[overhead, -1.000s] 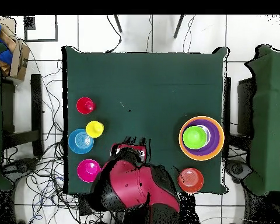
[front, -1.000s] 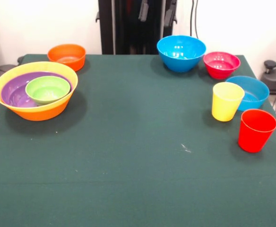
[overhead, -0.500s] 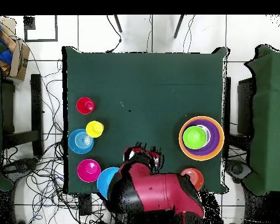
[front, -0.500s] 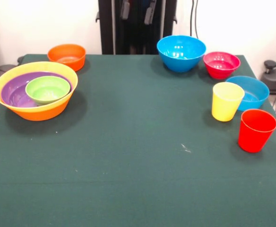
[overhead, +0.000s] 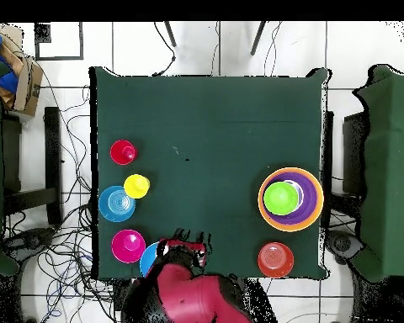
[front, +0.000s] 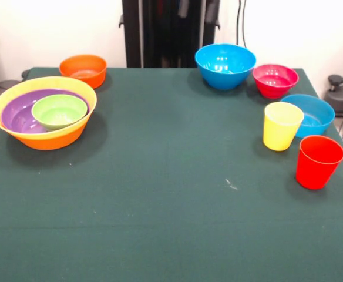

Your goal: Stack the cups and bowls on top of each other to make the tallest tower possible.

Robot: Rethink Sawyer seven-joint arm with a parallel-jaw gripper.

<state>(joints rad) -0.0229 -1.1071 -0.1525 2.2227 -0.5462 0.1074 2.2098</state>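
Note:
The tower (front: 42, 134) at the left is a large yellow-orange bowl holding a purple bowl (front: 16, 116) and a small green bowl (front: 59, 110); from above the tower (overhead: 313, 202) sits at the right. A small orange bowl (front: 83, 69) stands behind it. At the right are a deep blue bowl (front: 225, 65), a pink-red bowl (front: 275, 80), a shallow blue bowl (front: 315, 114), the yellow cup (front: 282, 126) and the red cup (front: 318, 161). My gripper (front: 198, 9) shows only its tips at the top edge, open and empty, high behind the deep blue bowl.
From above, my red arm (overhead: 188, 290) covers most of the deep blue bowl (overhead: 148, 256) at the table's near edge. The orange bowl (overhead: 275, 260) sits alone near the lower right corner. Cables and chairs surround the table (overhead: 214, 118).
My arm has swung away from the orange bowl's side toward the deep blue bowl, uncovering the orange bowl and hiding more of the blue one. No bowl or cup has moved.

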